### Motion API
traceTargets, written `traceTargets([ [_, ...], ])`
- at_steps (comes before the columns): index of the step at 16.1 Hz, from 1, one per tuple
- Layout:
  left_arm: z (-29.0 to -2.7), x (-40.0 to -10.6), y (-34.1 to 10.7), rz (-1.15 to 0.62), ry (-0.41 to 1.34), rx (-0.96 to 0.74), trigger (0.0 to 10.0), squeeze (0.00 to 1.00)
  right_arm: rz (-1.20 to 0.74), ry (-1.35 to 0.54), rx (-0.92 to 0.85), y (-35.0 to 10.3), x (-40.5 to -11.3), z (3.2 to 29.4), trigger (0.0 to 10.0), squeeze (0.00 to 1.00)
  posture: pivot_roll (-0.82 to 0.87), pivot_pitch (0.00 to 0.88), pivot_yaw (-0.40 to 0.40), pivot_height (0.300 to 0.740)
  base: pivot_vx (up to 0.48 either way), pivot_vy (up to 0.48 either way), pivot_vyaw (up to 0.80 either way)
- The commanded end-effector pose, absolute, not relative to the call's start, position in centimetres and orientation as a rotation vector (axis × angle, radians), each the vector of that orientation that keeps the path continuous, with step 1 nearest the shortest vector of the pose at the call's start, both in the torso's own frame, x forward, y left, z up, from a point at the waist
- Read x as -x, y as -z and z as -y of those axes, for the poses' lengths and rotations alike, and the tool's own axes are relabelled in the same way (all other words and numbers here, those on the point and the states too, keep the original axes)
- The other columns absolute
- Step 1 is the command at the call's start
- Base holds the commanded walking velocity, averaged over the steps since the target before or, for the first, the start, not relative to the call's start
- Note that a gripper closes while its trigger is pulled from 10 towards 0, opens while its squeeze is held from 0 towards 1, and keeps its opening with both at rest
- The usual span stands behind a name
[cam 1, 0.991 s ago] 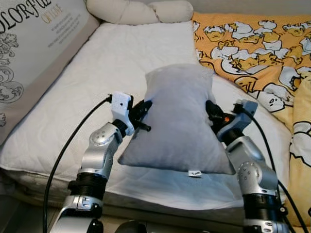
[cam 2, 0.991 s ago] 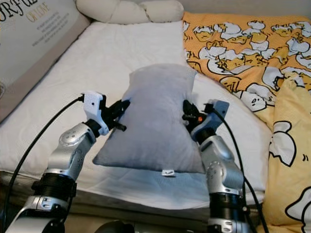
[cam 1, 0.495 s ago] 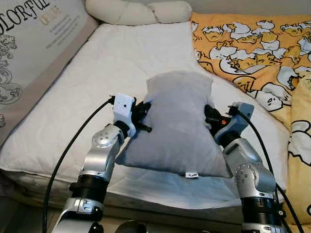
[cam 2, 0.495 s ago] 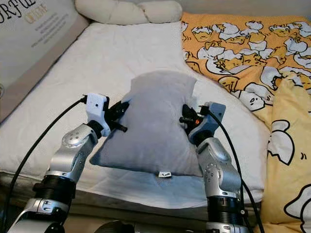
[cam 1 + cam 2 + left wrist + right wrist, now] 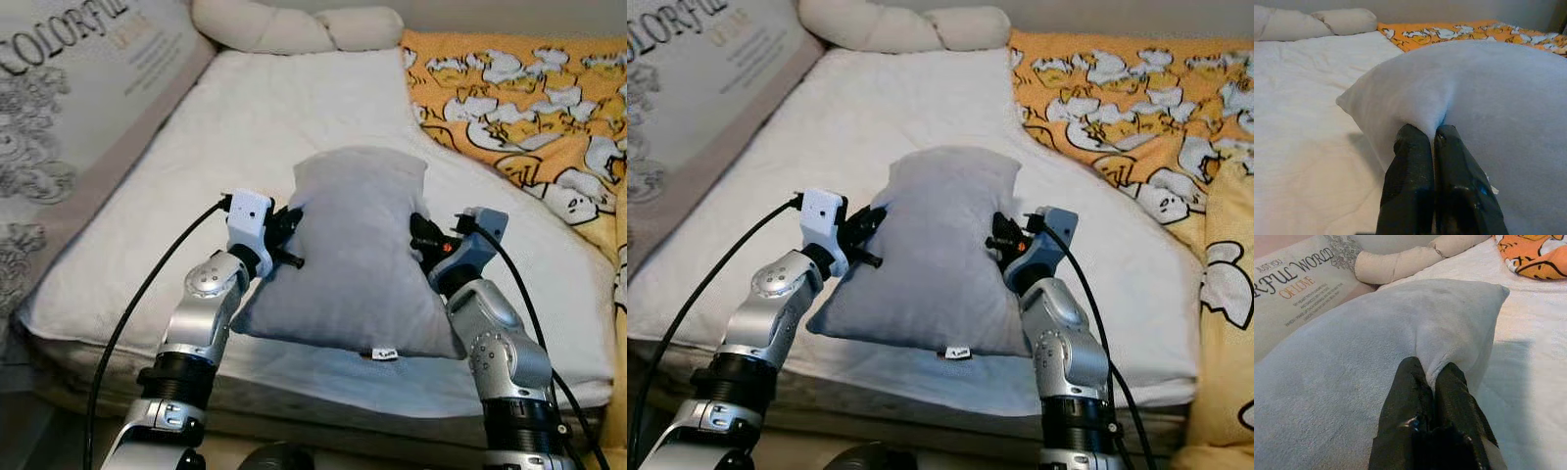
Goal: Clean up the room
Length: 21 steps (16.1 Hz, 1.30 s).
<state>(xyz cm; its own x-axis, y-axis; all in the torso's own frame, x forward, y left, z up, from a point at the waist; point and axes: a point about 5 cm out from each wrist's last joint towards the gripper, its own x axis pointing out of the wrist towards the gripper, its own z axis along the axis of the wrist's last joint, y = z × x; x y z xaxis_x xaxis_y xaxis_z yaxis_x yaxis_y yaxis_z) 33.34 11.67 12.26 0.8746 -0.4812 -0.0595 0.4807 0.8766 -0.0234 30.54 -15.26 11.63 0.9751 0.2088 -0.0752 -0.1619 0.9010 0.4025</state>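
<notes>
A grey pillow (image 5: 353, 250) is held between my two arms above the near part of the white bed (image 5: 235, 127). My left gripper (image 5: 291, 217) is shut on a pinch of fabric at the pillow's left edge, as the left wrist view shows (image 5: 1433, 132). My right gripper (image 5: 416, 230) is shut on the pillow's right edge, its fingertips (image 5: 1454, 377) pressed together around a fold. A small white tag (image 5: 386, 353) hangs at the pillow's lower edge.
A long cream knotted bolster (image 5: 294, 24) lies at the head of the bed. A printed cushion with lettering (image 5: 69, 108) leans along the left side. An orange and yellow duck-print blanket (image 5: 529, 98) covers the right side. The mattress front edge (image 5: 323, 401) runs just before me.
The camera has shifted, so the whole scene slid right. Both grippers stay shut on the pillow, which sits slightly lower and nearer the mattress than a second ago.
</notes>
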Motion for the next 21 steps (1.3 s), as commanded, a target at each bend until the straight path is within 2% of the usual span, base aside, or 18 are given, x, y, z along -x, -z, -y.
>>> traceTargets([
  [1,-12.10,-33.58,-12.92,-0.042,0.482,-0.007,10.0,0.00,-0.088,-0.189,-0.405,-12.33,-30.71,15.20,10.0,0.00,0.01,0.000,0.085,0.740,0.000,0.398,-0.80],
  [6,-11.96,-33.99,-13.09,-0.042,0.485,-0.021,10.0,0.00,-0.080,-0.158,-0.397,-12.26,-30.72,15.55,10.0,0.00,0.00,0.000,0.097,0.740,0.000,0.404,-0.80],
  [21,-12.20,-33.90,-12.90,-0.052,0.478,-0.035,10.0,0.00,-0.093,-0.159,-0.370,-12.10,-30.95,15.05,10.0,0.00,0.01,0.000,0.094,0.740,0.000,0.407,0.00],
])
